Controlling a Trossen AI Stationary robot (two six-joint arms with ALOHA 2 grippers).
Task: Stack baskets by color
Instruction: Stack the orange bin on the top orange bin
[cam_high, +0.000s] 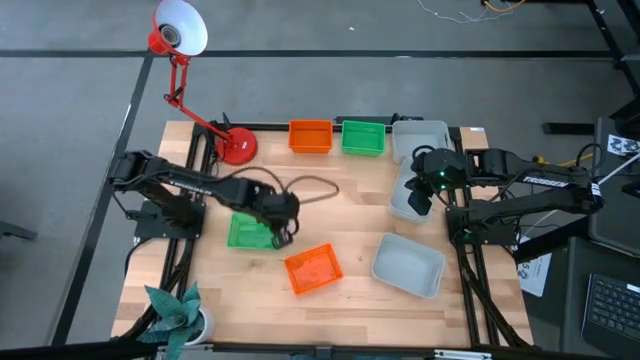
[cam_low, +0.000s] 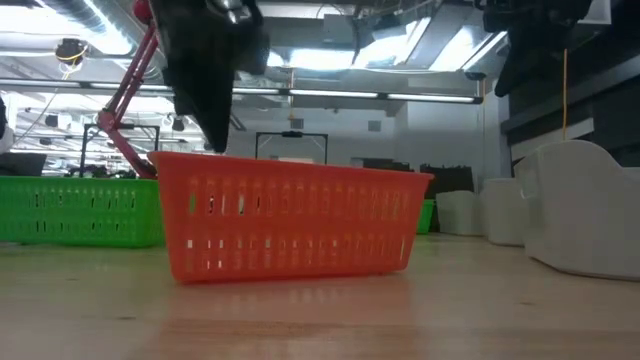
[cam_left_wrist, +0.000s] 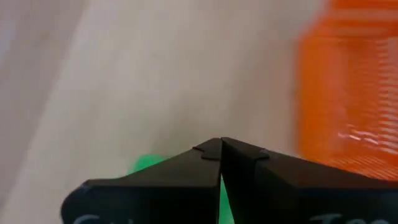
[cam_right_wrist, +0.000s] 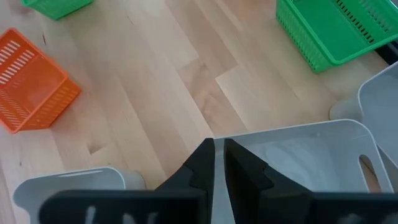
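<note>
One green basket (cam_high: 243, 232) rests flat on the table at centre left. My left gripper (cam_high: 280, 234) is shut at its right edge, and green (cam_left_wrist: 144, 165) shows behind its fingers. An orange basket (cam_high: 313, 268) lies nearby, its bottom on the wood. My right gripper (cam_high: 420, 196) is nearly shut above a grey basket (cam_high: 405, 200) at the right. A second grey basket (cam_high: 408, 265) sits nearer the front edge. Orange (cam_high: 310, 136), green (cam_high: 362, 137) and grey (cam_high: 420, 135) baskets line the far edge. My left gripper hovers at the green basket's right rim; whether it touches the basket I cannot tell. My right gripper hovers well above the grey basket, with no rim between its fingers. The fingers slant down from the table's right. The basket rests on the table.
A red desk lamp stands on its round base (cam_high: 238, 147) at the far left. A cable (cam_high: 310, 185) loops over the wood by the left arm. A small plant (cam_high: 180, 315) sits at the near left corner. Bare wood lies between the orange and grey baskets.
</note>
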